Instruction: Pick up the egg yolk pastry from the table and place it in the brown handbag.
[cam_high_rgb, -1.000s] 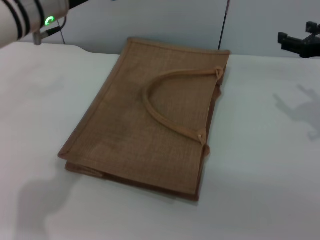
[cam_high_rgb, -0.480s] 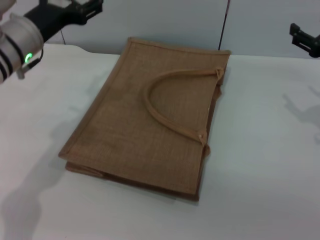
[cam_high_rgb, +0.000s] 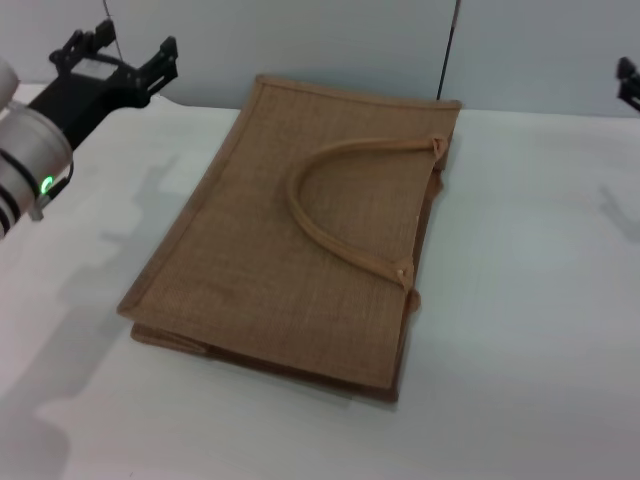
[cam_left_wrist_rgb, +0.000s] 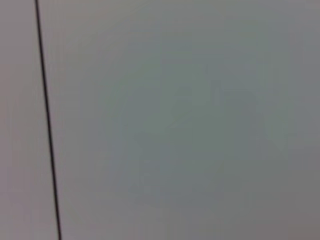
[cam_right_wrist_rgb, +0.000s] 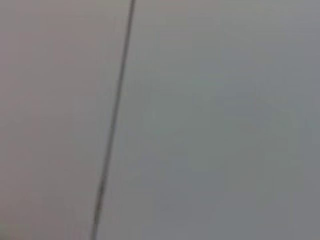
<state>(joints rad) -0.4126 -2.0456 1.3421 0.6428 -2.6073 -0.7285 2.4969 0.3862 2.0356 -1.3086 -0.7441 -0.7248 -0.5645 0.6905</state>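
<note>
The egg yolk pastry is nowhere in sight, and both wrist views show only blank grey wall with a dark seam. The right tool (cam_high_rgb: 630, 85) is clipped by the frame edge at far right, so its grip can't be read. Compared with half a second ago, the left tool (cam_high_rgb: 122, 48) has swung lower over the bench's (cam_high_rgb: 530, 300) far-left corner, fingers spread and empty, while the right has slid further out. The brown handbag (cam_high_rgb: 300, 240) lies flat mid-bench, long axis running from near-left to far-right, handle arching across its top face.
</note>
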